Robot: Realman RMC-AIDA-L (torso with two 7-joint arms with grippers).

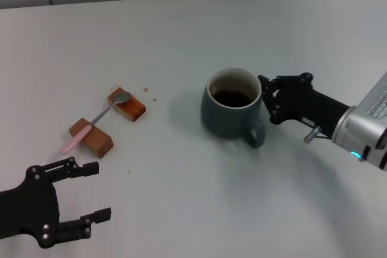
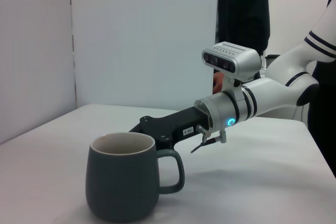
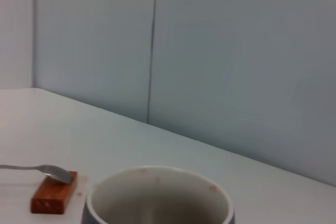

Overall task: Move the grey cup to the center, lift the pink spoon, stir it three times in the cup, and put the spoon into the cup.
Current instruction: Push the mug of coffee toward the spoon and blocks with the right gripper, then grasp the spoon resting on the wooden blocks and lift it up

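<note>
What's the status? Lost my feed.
Right gripper at grey cup, near table centre. Left gripper open, idle near pink spoon, which rests across two wooden blocks. Path clear.

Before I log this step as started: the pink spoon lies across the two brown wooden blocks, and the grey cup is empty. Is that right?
One detail is wrong. The pink spoon does lie across the two brown wooden blocks, but the grey cup is not empty: the head view shows dark brown liquid inside it. The right gripper is at its rim.

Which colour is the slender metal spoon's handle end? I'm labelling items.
Pale pink; the slender metal spoon's handle end shows best in the head view.
</note>
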